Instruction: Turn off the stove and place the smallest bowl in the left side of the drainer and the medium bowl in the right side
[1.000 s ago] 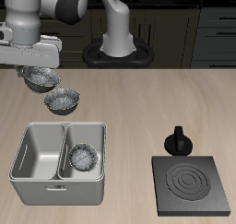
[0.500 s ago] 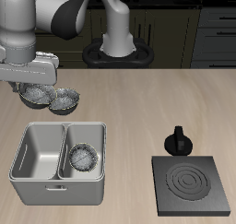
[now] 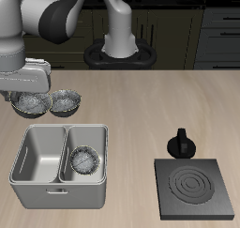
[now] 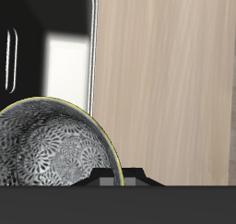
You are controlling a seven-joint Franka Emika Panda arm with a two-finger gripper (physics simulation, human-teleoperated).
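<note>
**Bowl in my grip, held just behind the drainer**

My gripper (image 3: 34, 93) is closed on the rim of a bowl (image 3: 34, 102), jaws pinched onto it, bowl hanging clear of the table (image 3: 150, 105). From size next to the others I read it as the medium bowl. Wrist view shows its crinkled inside (image 4: 51, 145) filling the lower left of the frame, the drainer (image 4: 55, 43) rim and one dark compartment beyond it.

Positions, exterior view:
- Held bowl is above the table just behind the drainer (image 3: 58, 192), on the side of the empty compartment (image 3: 39, 155). Not over the tub yet.
- A second crinkled bowl (image 3: 65, 103) sits right beside the held one; touching or just apart, can't tell. Can't rank its size reliably from this angle.
- A small bowl, the smallest bowl (image 3: 85, 160), lies inside the other drainer compartment, the one nearer the stove.
- Stove (image 3: 194, 191) is near the table's front edge, well apart from the drainer. Coil rings look dark, not red.
- Knob (image 3: 180, 144) stands just behind the stove plate, separate from it.
</note>
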